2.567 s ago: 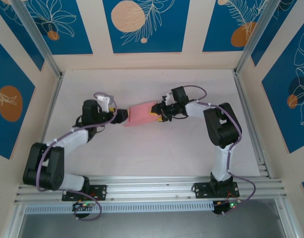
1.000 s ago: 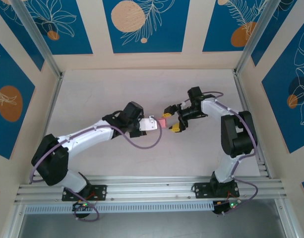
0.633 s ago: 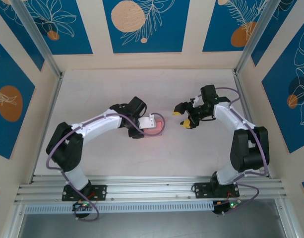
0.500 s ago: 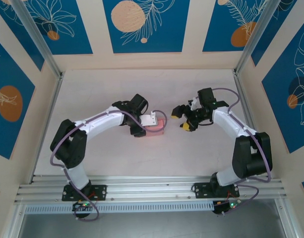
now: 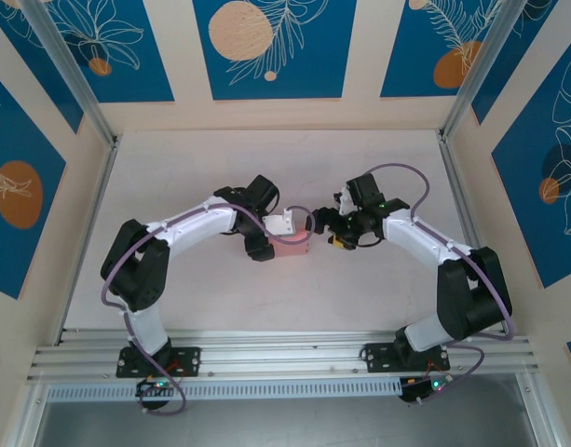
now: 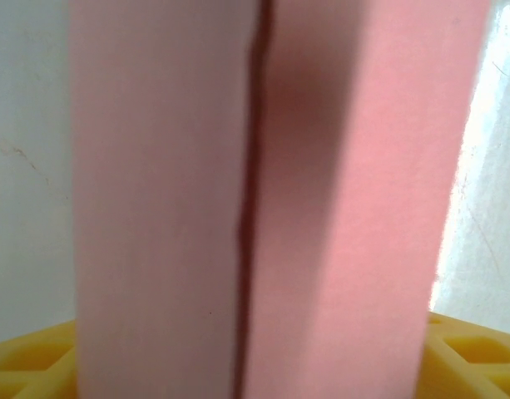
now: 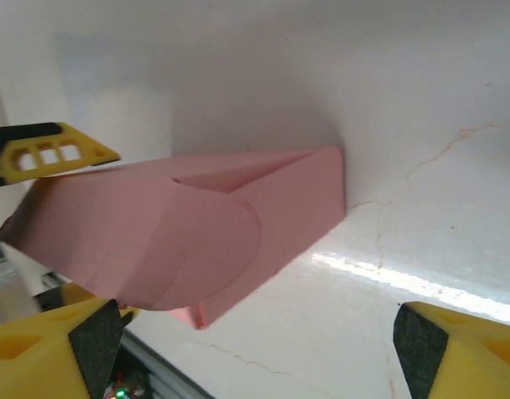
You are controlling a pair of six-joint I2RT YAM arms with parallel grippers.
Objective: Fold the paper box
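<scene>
One small pink card box lies on the white table between the yellow fingers of the left hand. The view is too close to tell whether that hand clamps it or merely brackets it. The right hand, second of two, sits just beside the box's end, spread wide and empty.

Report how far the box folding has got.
Done: the paper box lies folded into a box body on the table. In hand: the left pincer straddles it; the open right pincer faces its end. Remaining: the rounded end flap looks untucked.
</scene>
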